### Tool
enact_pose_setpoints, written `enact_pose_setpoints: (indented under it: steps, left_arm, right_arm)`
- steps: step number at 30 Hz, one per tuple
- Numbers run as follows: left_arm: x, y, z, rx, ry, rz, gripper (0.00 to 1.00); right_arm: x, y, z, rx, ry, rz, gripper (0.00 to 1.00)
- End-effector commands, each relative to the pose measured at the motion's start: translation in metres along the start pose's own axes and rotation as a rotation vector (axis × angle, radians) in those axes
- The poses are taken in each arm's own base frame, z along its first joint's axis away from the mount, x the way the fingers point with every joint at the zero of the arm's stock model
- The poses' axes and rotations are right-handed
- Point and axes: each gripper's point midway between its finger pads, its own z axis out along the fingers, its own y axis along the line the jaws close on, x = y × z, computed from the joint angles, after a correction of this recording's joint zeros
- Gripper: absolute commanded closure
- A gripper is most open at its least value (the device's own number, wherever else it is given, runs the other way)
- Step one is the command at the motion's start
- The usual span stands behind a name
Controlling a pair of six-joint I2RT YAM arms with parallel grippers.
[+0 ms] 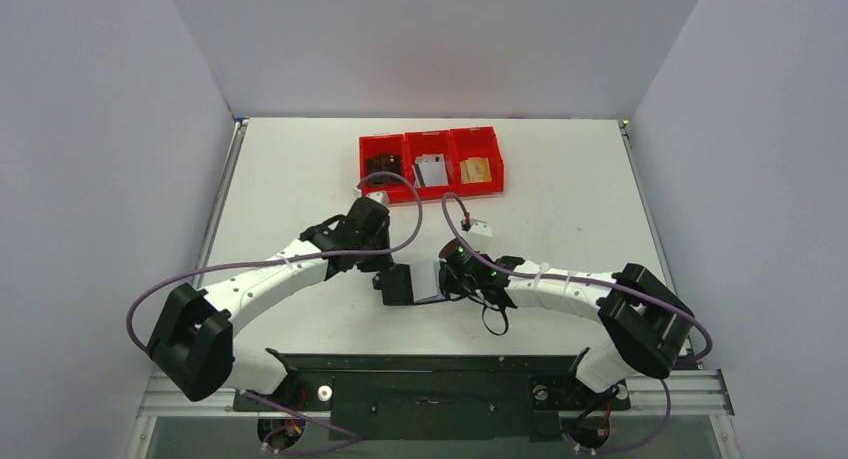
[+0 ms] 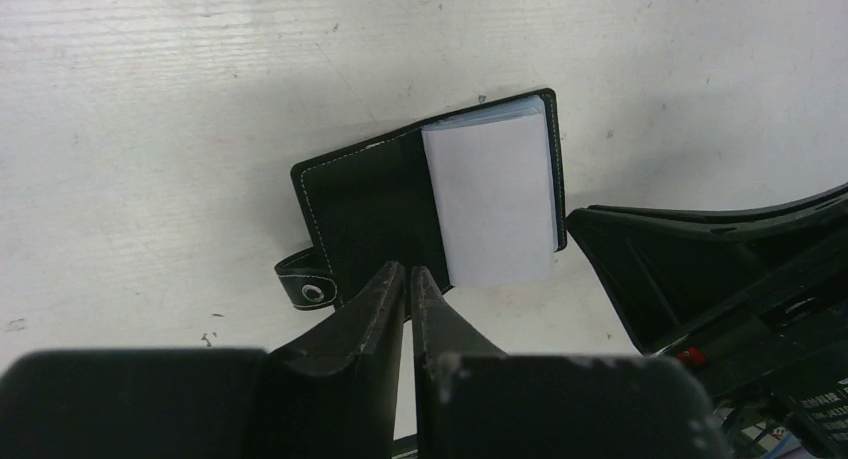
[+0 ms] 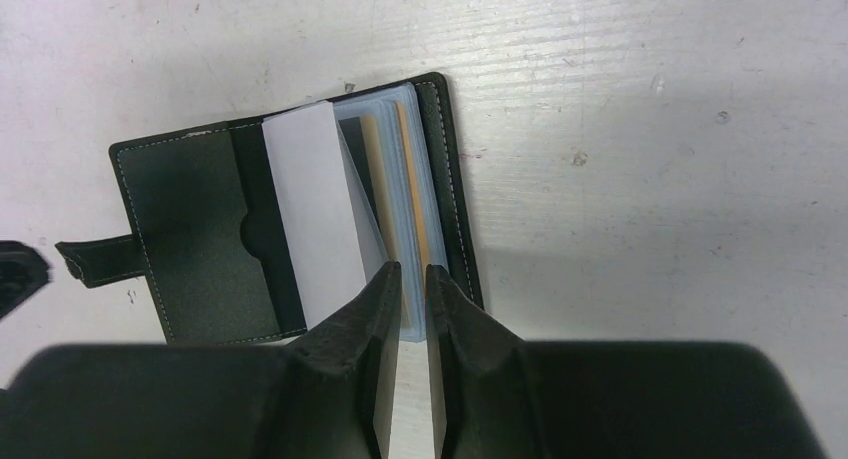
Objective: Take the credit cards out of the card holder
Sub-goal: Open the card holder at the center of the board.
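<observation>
The black card holder (image 1: 400, 285) lies open on the white table between both grippers. Its black flap (image 2: 365, 204) with the snap strap is on the left. A white page (image 2: 495, 194) covers the stack of bluish clear sleeves (image 3: 410, 209) on the right. Tan edges of credit cards (image 3: 427, 199) show between the sleeves. My left gripper (image 2: 408, 271) is shut, its tips in the air above the card holder. My right gripper (image 3: 413, 269) is nearly shut just above the near end of the sleeve stack.
Three joined red bins (image 1: 432, 139) stand at the back of the table, holding a dark item, a white-grey card and a tan card. The right arm's black finger (image 2: 700, 269) lies close to the right of the card holder. Purple cables loop over both arms.
</observation>
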Motion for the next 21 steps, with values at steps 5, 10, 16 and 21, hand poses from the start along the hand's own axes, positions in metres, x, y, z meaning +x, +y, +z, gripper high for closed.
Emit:
enact_pose_setpoints:
  steps: [5, 10, 16, 21]
  left_arm:
    - [0.022, 0.006, 0.026, -0.002, 0.054, 0.000, 1.00]
    - [0.032, 0.014, 0.035, -0.022, 0.075, -0.011, 1.00]
    - [0.042, 0.021, 0.045, -0.043, 0.100, -0.004, 1.00]
    - [0.040, 0.018, 0.044, -0.030, 0.091, -0.002, 1.00]
  right_arm:
    - [-0.013, 0.029, -0.002, -0.066, -0.021, 0.007, 0.89]
    - [-0.013, 0.034, -0.001, -0.075, -0.009, 0.002, 0.89]
    - [-0.012, 0.051, 0.001, -0.121, 0.019, 0.003, 0.89]
    - [-0.010, 0.070, 0.005, -0.165, 0.047, 0.012, 0.89]
